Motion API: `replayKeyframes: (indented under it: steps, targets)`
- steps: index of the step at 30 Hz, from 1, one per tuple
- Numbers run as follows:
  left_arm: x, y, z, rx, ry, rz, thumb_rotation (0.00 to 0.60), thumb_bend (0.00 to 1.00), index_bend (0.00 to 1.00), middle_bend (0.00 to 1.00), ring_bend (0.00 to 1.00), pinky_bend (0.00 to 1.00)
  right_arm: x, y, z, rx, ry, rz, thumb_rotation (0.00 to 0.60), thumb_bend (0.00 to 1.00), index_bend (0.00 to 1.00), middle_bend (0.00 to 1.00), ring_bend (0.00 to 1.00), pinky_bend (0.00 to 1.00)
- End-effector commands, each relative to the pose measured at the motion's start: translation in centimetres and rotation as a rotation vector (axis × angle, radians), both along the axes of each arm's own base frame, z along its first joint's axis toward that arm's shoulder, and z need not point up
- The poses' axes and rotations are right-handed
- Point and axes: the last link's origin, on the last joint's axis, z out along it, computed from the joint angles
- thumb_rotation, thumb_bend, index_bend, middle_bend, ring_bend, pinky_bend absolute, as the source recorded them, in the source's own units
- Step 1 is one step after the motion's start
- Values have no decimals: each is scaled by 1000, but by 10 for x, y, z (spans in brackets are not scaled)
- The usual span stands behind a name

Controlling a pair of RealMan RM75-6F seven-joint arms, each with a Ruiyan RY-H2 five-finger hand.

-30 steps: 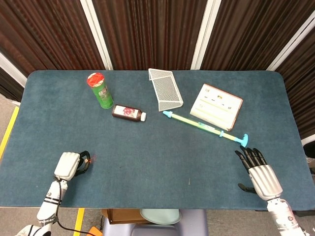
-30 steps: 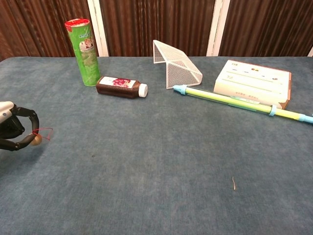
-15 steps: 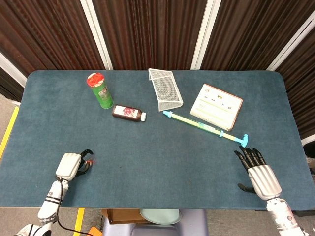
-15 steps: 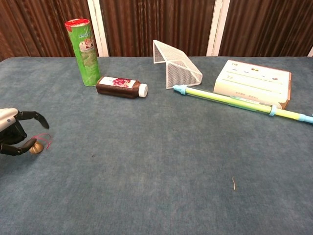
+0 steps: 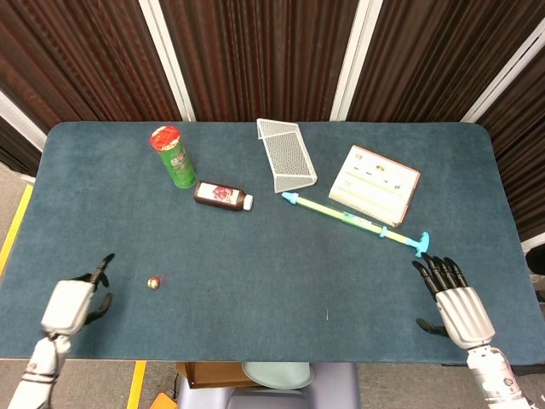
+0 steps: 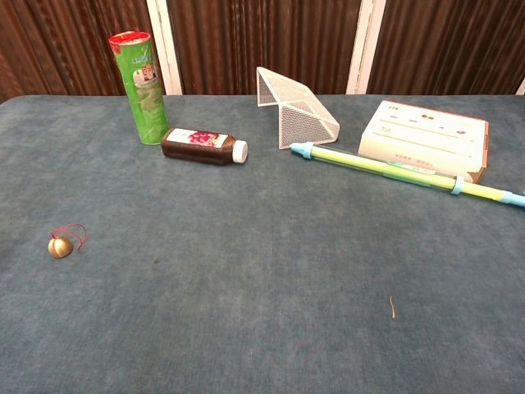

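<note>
A small gold bell with a red loop (image 5: pixel 156 281) (image 6: pixel 61 245) lies alone on the blue table (image 5: pixel 272 256). My left hand (image 5: pixel 75 298) hovers at the near left edge, left of the bell and apart from it, fingers spread and holding nothing. My right hand (image 5: pixel 451 298) sits at the near right edge, fingers straight and apart, just below the blue end of a long green-and-blue stick (image 5: pixel 358 223) (image 6: pixel 394 168). Neither hand shows in the chest view.
A green snack can (image 5: pixel 173 156) (image 6: pixel 139 86) stands at the back left, a brown bottle (image 5: pixel 222 195) (image 6: pixel 203 145) lying beside it. A white mesh holder (image 5: pixel 287 154) (image 6: pixel 294 108) and a white box (image 5: pixel 375 185) (image 6: pixel 426 139) sit at the back.
My left hand let go of the bell and drew back left toward the table's edge, leaving the chest view. The bell now rests on the table. My right hand barely moved.
</note>
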Motion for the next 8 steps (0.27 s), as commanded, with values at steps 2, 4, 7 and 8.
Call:
replayKeyframes:
  steps: [2, 4, 7, 8]
  targets:
    - [6, -59, 49, 73, -92, -62, 600, 440, 28, 0, 0, 4, 2, 3, 2, -5, 8, 8, 600, 181, 0, 0, 0, 0]
    - [4, -59, 53, 74, -88, -56, 600, 433, 29, 0, 0, 0, 1, 4, 2, -3, 13, 6, 600, 181, 0, 0, 0, 0]
    - [3, -57, 53, 60, -66, -49, 600, 432, 30, 0, 0, 0, 1, 6, 4, -4, 15, 4, 600, 181, 0, 0, 0, 0]
    - [4, -57, 53, 56, -61, -51, 600, 431, 30, 0, 0, 0, 1, 6, 4, -5, 16, 4, 600, 180, 0, 0, 0, 0]
